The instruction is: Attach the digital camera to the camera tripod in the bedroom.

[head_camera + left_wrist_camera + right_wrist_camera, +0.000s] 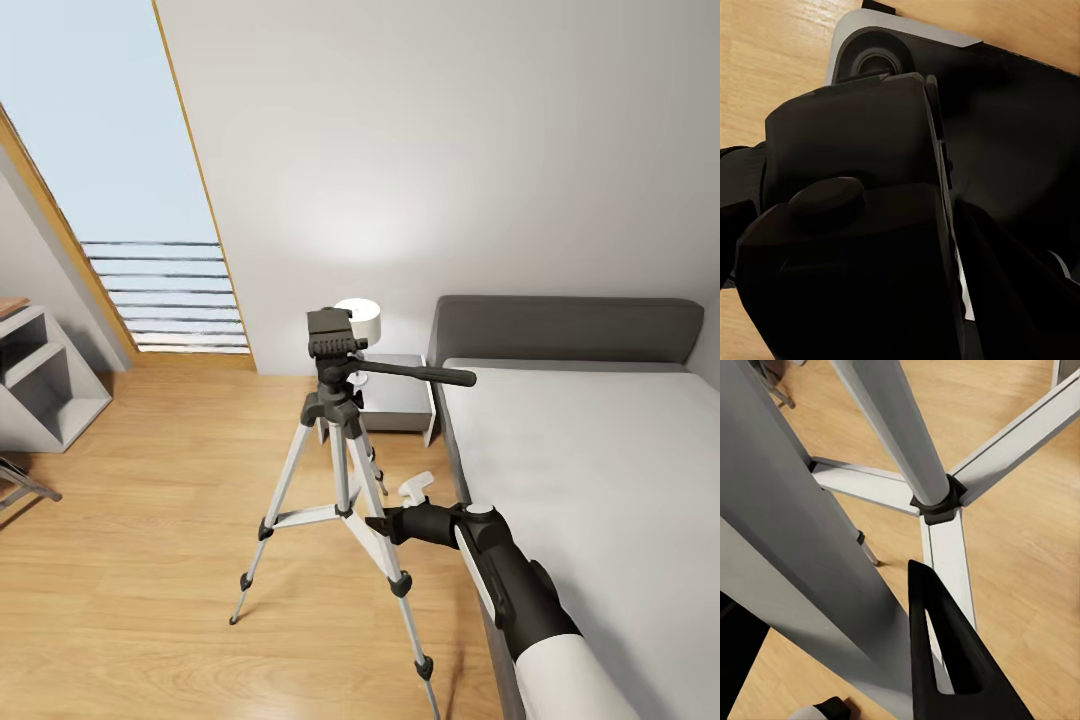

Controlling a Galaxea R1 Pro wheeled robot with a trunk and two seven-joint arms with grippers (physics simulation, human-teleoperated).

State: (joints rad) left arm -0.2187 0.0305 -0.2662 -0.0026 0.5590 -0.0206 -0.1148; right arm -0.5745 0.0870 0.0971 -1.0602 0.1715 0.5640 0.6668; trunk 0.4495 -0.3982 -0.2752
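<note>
The camera tripod (340,470) stands on the wood floor in the bedroom, between the window and the bed. It has silver legs and a dark pan head (331,338) with a long handle (415,373) pointing toward the bed. My right gripper (384,524) reaches in from the bed side at mid height of the near leg. The right wrist view shows that leg (810,555) lying against a black finger (945,660). A black blocky mass (847,195) with a rounded knob crowds the left wrist lens. I cannot tell whether it is the digital camera or how the left fingers stand.
A low bed (600,470) with a grey headboard runs along the right, its edge close to the tripod. A nightstand (395,405) with a white lamp stands behind the tripod. White cubby shelves (40,385) sit at the left. Wood floor (150,520) stretches left of the tripod.
</note>
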